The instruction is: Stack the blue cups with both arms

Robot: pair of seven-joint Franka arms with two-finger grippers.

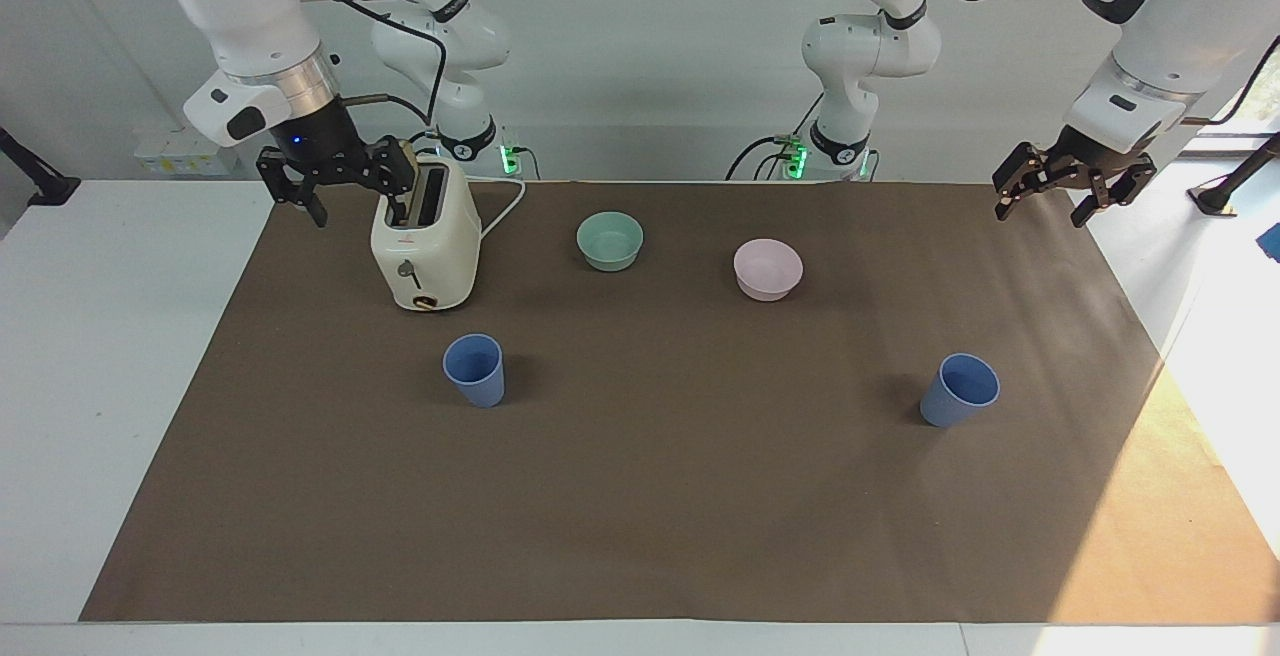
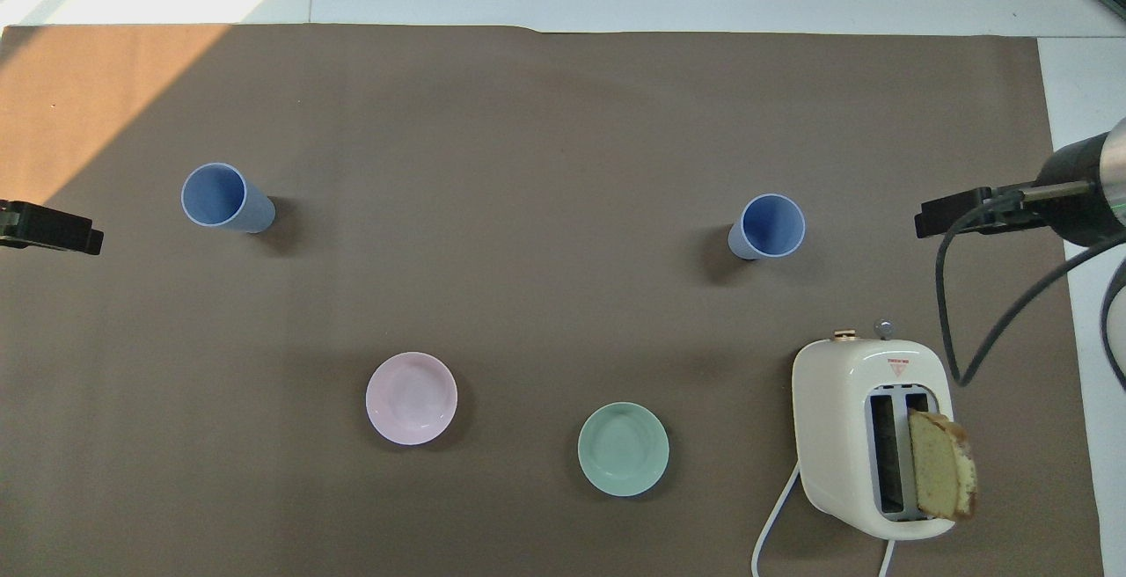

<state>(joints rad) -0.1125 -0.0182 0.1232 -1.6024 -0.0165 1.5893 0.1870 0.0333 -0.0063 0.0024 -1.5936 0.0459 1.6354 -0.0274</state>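
Two blue cups stand upright and apart on the brown mat. One cup [image 1: 474, 369] [image 2: 768, 227] is toward the right arm's end, farther from the robots than the toaster. The other cup [image 1: 960, 389] [image 2: 220, 197] is toward the left arm's end. My right gripper [image 1: 345, 194] hangs open and empty in the air beside the toaster, over the mat's edge. My left gripper [image 1: 1048, 201] hangs open and empty over the mat's corner at the left arm's end. Neither gripper is near a cup.
A cream toaster [image 1: 425, 246] [image 2: 866, 432] with a bread slice [image 2: 941, 476] in its slot stands near the right arm. A teal bowl [image 1: 610, 239] and a pink bowl [image 1: 767, 268] sit between the cups and the robots.
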